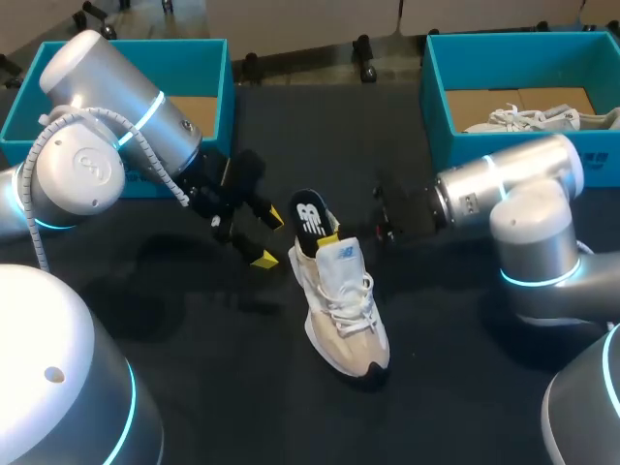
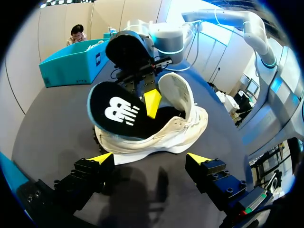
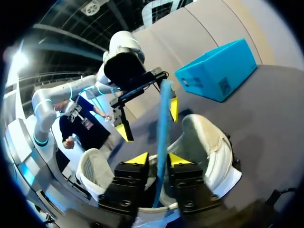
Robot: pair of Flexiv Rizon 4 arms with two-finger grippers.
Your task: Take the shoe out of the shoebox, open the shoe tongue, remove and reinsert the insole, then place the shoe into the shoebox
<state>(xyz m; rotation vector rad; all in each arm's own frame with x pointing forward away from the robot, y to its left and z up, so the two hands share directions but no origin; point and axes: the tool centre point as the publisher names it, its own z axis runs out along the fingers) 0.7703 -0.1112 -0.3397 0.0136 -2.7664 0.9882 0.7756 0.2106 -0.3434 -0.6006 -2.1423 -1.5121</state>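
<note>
A white and beige shoe [image 1: 344, 310] lies on the black table, toe toward the front. Its black insole [image 1: 308, 215], marked with a white logo, sticks up out of the heel opening. My right gripper [image 3: 158, 158] comes in over the shoe. The insole's blue edge [image 3: 164, 123] stands between its fingers, with a small gap on one side, so it is open. My left gripper [image 1: 269, 237] hangs wide open just left of the heel, with nothing between its fingers. In the left wrist view the insole [image 2: 116, 111] faces that gripper [image 2: 151, 157], rising from the shoe [image 2: 175, 128].
A teal shoebox [image 1: 228, 87] stands at the back left, behind my left arm. A second teal shoebox [image 1: 436, 107] at the back right holds another white shoe [image 1: 528, 118]. Bare black table surrounds the shoe at the front.
</note>
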